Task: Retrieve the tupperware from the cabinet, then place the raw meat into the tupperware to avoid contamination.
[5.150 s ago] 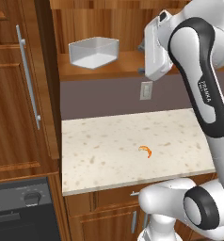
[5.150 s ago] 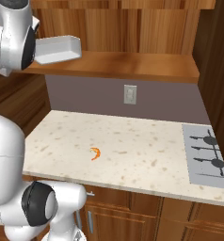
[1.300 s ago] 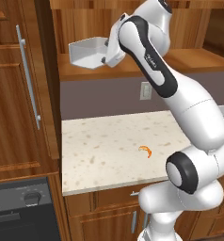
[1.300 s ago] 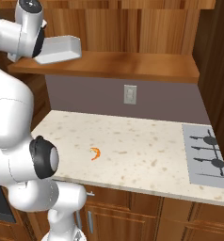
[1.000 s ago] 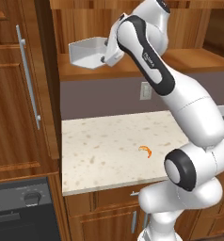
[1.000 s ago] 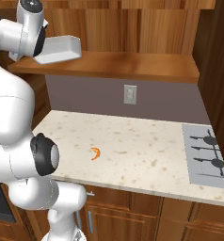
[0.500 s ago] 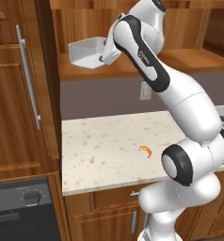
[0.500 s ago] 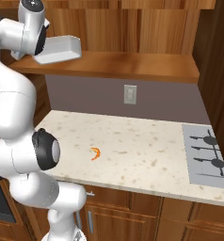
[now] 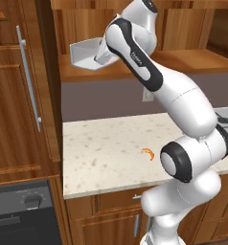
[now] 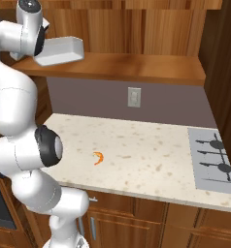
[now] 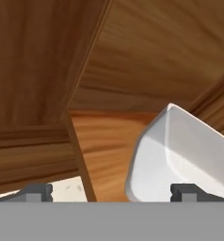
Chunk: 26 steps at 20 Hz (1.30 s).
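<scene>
Arm has swung closer to tray (image 9: 87, 54) on cabinet (image 9: 183, 57) shelf; gripper (image 11: 109, 190) now at tray's corner, jaws wide apart, holding nothing. Shrimp (image 9: 147, 152) lies untouched on counter (image 9: 101, 148); grasp seems next

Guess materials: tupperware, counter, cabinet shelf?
tupperware: looks like plastic, smooth matte white, thin walls, rounded corners.
counter: likely stone or laminate, beige with dark speckles.
cabinet shelf: wood, visible grain, slight sheen.

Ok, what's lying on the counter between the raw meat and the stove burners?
Nothing: in the right base view the counter is bare between the raw meat and the stove burners.
</scene>
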{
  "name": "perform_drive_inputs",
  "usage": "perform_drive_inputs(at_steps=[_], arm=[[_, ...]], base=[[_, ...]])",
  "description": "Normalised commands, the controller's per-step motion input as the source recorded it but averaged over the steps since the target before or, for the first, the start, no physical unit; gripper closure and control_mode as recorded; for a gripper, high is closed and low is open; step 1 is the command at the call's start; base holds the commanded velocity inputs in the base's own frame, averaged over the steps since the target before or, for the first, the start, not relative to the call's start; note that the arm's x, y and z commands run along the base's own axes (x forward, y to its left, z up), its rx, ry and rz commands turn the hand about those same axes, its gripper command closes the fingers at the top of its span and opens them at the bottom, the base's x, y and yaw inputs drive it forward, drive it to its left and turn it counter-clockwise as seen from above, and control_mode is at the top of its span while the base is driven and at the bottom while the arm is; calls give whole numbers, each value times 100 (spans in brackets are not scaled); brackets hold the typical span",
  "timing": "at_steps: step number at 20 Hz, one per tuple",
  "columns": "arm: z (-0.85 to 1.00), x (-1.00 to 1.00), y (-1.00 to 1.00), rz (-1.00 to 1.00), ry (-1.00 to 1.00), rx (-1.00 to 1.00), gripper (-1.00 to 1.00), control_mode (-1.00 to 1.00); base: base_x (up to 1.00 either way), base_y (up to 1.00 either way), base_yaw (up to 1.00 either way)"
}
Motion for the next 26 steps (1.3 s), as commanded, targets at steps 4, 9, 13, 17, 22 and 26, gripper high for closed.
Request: perform_drive_inputs(at_steps=[4, 9, 13, 17, 22, 26], arm=[[0, 21, 19, -5, 1, 0, -100, -100], [0, 21, 13, -4, 1, 0, -100, -100], [0, 22, 1, -5, 3, 0, -100, -100], [0, 20, 0, -5, 4, 0, -100, -100], [0, 21, 0, -4, 4, 0, -100, -100], [0, 25, 0, -4, 4, 0, -100, -100]], base=[[0, 0, 0], [0, 0, 0], [0, 0, 0], [0, 0, 0], [0, 0, 0], [0, 0, 0]])
